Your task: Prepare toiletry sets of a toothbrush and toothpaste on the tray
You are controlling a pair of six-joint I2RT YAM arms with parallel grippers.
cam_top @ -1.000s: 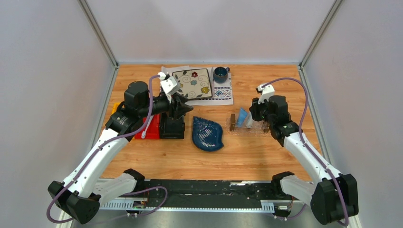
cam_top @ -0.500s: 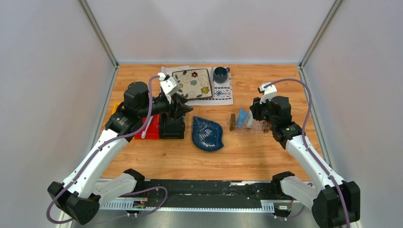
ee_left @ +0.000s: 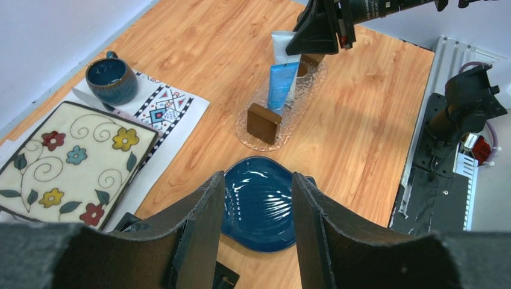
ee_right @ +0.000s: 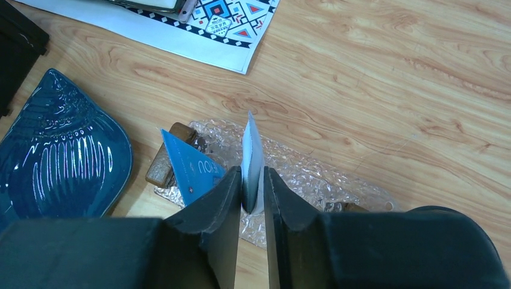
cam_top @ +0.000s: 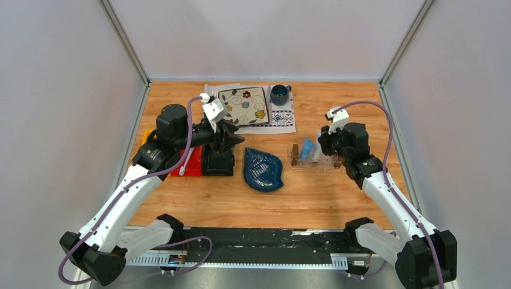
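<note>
Right wrist view is the only one that really shows the grip. The right gripper (ee_right: 250,180) is pinched narrow on the white toothpaste tube (ee_right: 252,144), holding it upright over the tray (ee_right: 313,180). The light blue toothpaste tube (ee_right: 193,168) leans inside the tray just beside it, at the wooden block (ee_right: 159,165) end. Left wrist view gives the opposite angle plus the left gripper (ee_left: 259,186): fingers about half apart, nothing between them, well apart from the tray. Top external view adds that it hangs over the black bin (cam_top: 218,161), past the blue leaf dish (cam_top: 263,170) from the tray.
</note>
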